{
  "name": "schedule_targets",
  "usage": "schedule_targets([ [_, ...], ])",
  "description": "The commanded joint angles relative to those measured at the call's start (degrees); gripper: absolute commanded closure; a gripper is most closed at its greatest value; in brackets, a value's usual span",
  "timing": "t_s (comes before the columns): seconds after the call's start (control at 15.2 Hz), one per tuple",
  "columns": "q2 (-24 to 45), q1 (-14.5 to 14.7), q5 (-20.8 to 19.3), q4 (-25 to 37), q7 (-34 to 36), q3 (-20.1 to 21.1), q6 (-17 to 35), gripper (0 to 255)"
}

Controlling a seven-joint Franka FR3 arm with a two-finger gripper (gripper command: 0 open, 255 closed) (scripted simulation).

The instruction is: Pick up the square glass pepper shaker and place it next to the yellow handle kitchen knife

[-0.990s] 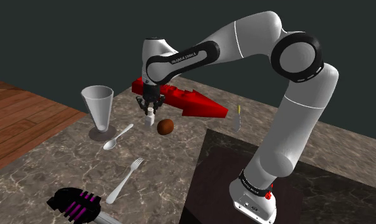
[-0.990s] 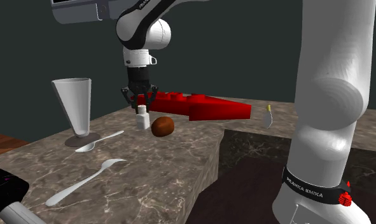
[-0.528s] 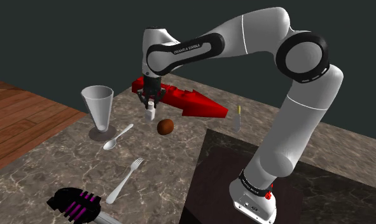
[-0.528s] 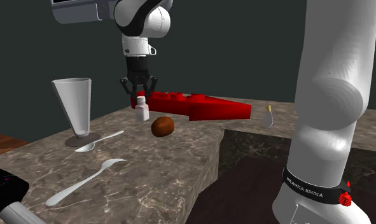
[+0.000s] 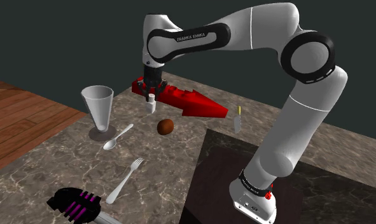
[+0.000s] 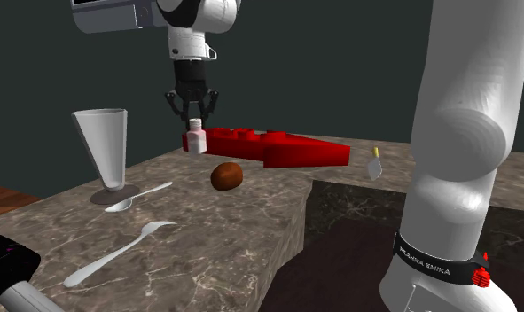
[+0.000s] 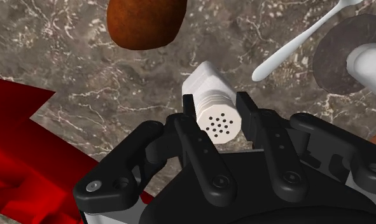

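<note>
Tool (image 6: 194, 120): clamped on white pepper shaker (image 6: 195, 140), held clear above veined tabletop (image 6: 233, 230); brown lump (image 6: 226, 175) just below.

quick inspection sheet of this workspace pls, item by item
surface: brown marble counter, dark stand box at one end
job's things: white square pepper shaker held above the counter; small yellow-handled knife apart from it, near the stand box
clutter: long red block, brown ball, grey cone glass, white spoon, white fork, black-and-magenta object
grippers: black pincer shut on the shaker near its cap
cables: nothing seen
surroundings: wooden floor, dark wall
</note>
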Motion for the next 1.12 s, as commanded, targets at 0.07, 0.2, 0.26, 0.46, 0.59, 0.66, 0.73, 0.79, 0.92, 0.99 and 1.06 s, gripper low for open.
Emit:
schedule_targets([
  [0.07,-0.62,-0.04,0.13,1.58,-0.13,-0.01,-2.22,255],
  [0.2,-0.91,-0.04,0.20,2.77,-0.19,-0.01,-3.70,255],
  [0.26,-1.04,-0.05,0.23,3.39,-0.21,-0.01,-4.44,255],
  [0.46,-1.36,-0.05,0.30,5.33,-0.27,-0.01,-6.69,255],
  [0.59,-1.51,-0.06,0.33,6.69,-0.30,-0.01,-8.20,255],
  [0.66,-1.56,-0.06,0.34,7.40,-0.31,-0.01,-8.96,255],
  [0.73,-1.60,-0.06,0.35,8.11,-0.33,-0.01,-9.72,255],
  [0.79,-1.63,-0.05,0.36,8.85,-0.33,-0.01,-10.48,255],
  [0.92,-3.37,-0.64,0.66,6.95,-1.49,-0.52,-10.29,255],
  [0.99,-5.06,-1.21,0.91,4.95,-2.65,-1.05,-9.94,255],
  [1.06,-6.70,-1.75,1.12,3.03,-3.82,-1.62,-9.64,255],
])
